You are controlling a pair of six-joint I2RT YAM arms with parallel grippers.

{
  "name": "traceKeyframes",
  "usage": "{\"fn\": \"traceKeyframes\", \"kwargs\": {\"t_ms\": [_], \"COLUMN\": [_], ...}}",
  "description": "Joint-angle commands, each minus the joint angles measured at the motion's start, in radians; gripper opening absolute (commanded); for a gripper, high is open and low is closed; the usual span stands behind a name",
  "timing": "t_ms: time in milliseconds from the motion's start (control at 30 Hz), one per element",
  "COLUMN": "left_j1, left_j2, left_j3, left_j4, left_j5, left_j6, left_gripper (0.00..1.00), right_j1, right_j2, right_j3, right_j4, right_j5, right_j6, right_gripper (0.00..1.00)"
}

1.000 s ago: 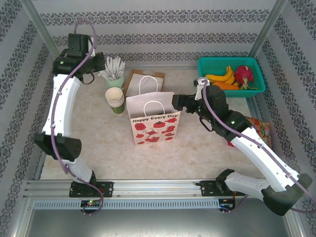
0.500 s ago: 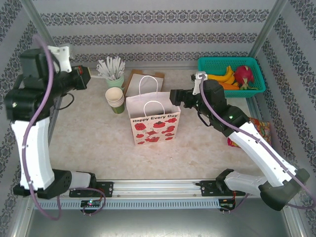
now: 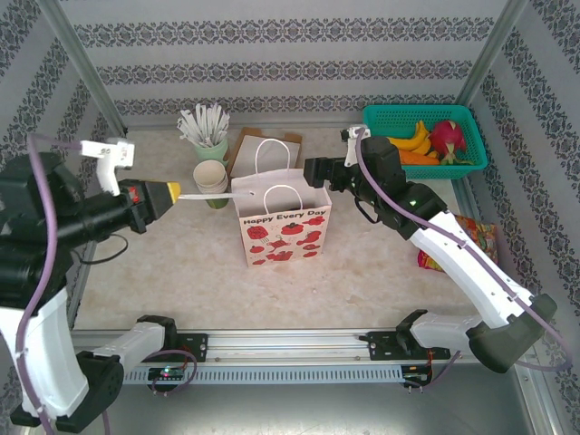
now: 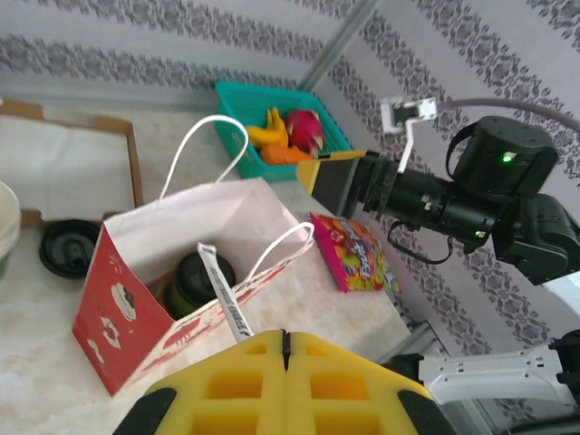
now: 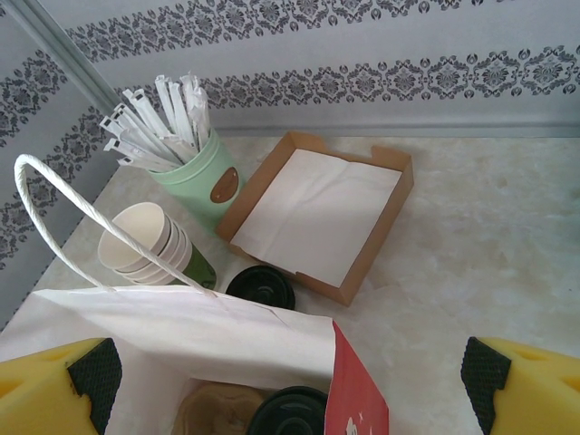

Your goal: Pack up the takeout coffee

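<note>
The white paper bag (image 3: 282, 228) with red flowers stands open at mid-table. Inside it sits an olive-green takeout coffee cup (image 4: 201, 277) with a black lid (image 5: 292, 413), next to a brown cup carrier (image 5: 214, 413). My left gripper (image 3: 174, 192) hovers left of the bag, shut on a white wrapped stick (image 3: 207, 194) that points at the bag's mouth. In the left wrist view the yellow jaws (image 4: 284, 337) meet, and the stick (image 4: 224, 292) slants over the bag's rim. My right gripper (image 3: 314, 170) stands open at the bag's right rim, its fingers (image 5: 56, 388) spread wide over the opening.
Behind the bag are a mint-green cup of white sticks (image 5: 194, 174), a stack of cream cups (image 5: 145, 246), a loose black lid (image 5: 261, 288) and a cardboard tray of napkins (image 5: 317, 214). A teal fruit basket (image 3: 462, 116) is at the back right. A candy packet (image 4: 355, 254) lies right of the bag.
My left arm swung away from the mint-green cup toward the near left and now carries a white stick aimed at the bag. My right gripper edged left to the bag's rim.
</note>
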Motion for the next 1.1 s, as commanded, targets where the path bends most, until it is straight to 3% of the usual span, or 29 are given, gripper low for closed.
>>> {"fn": "traceKeyframes", "kwargs": {"t_ms": [0, 167, 300, 400, 567, 667, 767, 1067], "left_j1": [0.009, 0.006, -0.051, -0.139, -0.371, -0.435, -0.465, -0.516], "left_j2": [0.057, 0.108, 0.156, 0.196, 0.334, 0.43, 0.516, 0.68], "left_j3": [-0.029, -0.045, -0.049, -0.028, 0.059, 0.101, 0.151, 0.216], "left_j4": [0.067, 0.038, -0.005, -0.043, -0.157, -0.206, -0.226, -0.195], "left_j5": [0.05, -0.03, -0.152, -0.313, -0.682, -0.812, -0.846, -0.749], "left_j6": [-0.013, 0.016, 0.04, 0.061, 0.092, 0.096, 0.107, 0.146], "left_gripper": [0.0, 0.0, 0.0, 0.0, 0.0, 0.0, 0.0, 0.02], "right_j1": [0.003, 0.006, 0.006, 0.007, 0.007, 0.005, 0.005, 0.005], "right_j2": [-0.011, -0.042, -0.053, -0.053, -0.052, -0.059, -0.072, -0.138], "right_j3": [0.025, 0.0, -0.007, -0.005, -0.013, -0.018, -0.035, -0.124], "right_j4": [-0.008, -0.009, -0.02, -0.032, -0.059, -0.086, -0.101, -0.09], "right_j5": [-0.005, 0.018, 0.028, 0.028, 0.068, 0.082, 0.085, 0.128], "right_j6": [0.006, 0.009, 0.006, -0.001, 0.007, 0.014, 0.017, 0.044], "right_gripper": [0.98, 0.98, 0.98, 0.98, 0.98, 0.98, 0.98, 0.98]}}
